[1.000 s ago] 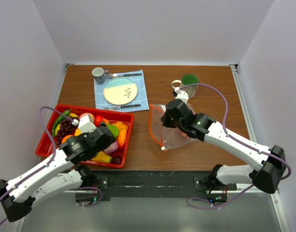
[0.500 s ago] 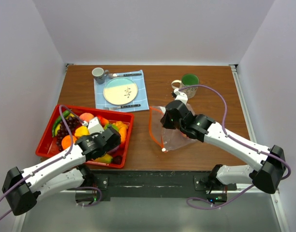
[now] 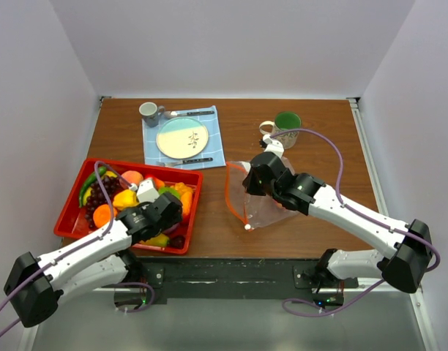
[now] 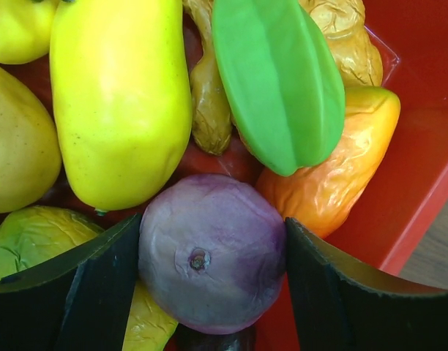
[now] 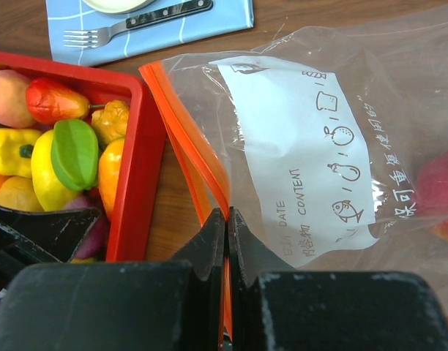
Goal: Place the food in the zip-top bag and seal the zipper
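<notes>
Purple fruit (image 4: 209, 241) clamped in L claw (image 4: 213, 289), wrist-cam only, R claw (image 5: 226, 235) pinches zipper (image 5: 186, 155)

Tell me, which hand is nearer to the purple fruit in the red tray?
Left. The left hand is closed on the purple fruit from both sides; the right hand is away at the bag, pinching its edge.

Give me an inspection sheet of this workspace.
Surface: wooden table, no spills seen.
Job's things: food heaped in red tray; zip-top bag lying on table, zipper unsealed.
Clutter: plate and fork on blue cloth, grey cup, green mug.
Grippers: left gripper shut on purple fruit; right gripper pinching the bag at its zipper.
Cables: purple cable looped over each arm.
Surroundings: white walls; nothing else seen.
</notes>
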You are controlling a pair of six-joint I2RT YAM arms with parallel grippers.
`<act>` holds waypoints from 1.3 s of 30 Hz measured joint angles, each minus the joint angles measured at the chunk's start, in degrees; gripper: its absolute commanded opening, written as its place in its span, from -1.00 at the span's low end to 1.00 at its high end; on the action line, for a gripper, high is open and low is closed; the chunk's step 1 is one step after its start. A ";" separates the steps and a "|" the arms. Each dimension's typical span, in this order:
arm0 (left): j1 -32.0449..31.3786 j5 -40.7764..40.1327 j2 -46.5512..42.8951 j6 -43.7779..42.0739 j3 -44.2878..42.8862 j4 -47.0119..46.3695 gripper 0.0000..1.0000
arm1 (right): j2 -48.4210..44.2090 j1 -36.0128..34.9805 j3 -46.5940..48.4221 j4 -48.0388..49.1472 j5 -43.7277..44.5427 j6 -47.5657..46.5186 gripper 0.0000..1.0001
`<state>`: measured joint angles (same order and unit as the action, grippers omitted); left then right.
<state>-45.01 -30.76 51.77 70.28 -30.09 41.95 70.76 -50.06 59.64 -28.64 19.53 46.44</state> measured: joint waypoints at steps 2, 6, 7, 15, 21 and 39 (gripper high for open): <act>0.00 0.00 -0.81 -0.42 -0.31 0.94 -0.16 | 0.00 0.00 0.00 0.00 -0.02 0.00 -1.00; 0.00 -0.33 -3.28 -0.90 -3.10 4.37 -0.24 | 0.00 0.00 0.00 0.00 -0.17 -0.02 -1.00; 0.00 -0.48 -4.02 -1.11 -4.35 5.35 -0.28 | 0.00 0.00 0.00 0.00 -0.20 -0.02 -1.00; 0.00 0.57 -7.45 -6.88 -12.94 7.10 -0.31 | 0.28 0.00 0.02 0.00 -1.07 -0.02 -1.00; 0.00 6.71 -6.78 -11.21 -16.04 0.15 -0.35 | 1.36 0.00 0.55 -0.04 -1.38 0.02 -1.00; -4.55 20.26 14.25 -9.62 -14.69 -38.56 -0.29 | -0.31 0.00 3.10 -1.95 -2.58 2.43 -1.00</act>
<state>-49.56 -10.50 66.02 60.66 -44.77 3.40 70.46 -50.06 62.74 -30.59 16.95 48.86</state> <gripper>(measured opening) 0.753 0.012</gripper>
